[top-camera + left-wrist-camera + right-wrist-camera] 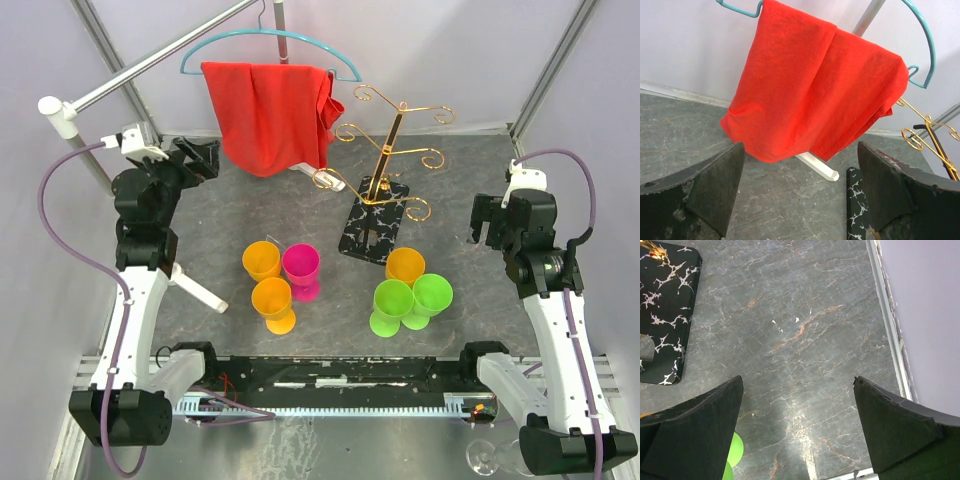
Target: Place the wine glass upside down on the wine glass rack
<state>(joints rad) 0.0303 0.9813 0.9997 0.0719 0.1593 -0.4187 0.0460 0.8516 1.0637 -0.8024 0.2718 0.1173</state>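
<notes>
Left fingers (pixel 705 190), right fingers (pixel 900 430): spread, empty. Rightmost green wine glass (pixel 432 295): advise stem grip, inversion, then hanging on wine glass rack (pixel 388 150).

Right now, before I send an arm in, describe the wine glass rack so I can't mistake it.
On the grey marbled table, find the red cloth draped on the blue hanger at the back. Just right of it stands the wine glass rack. It alone is thin gold metal with curled scroll arms, rising from a rectangular black marbled base.
</notes>
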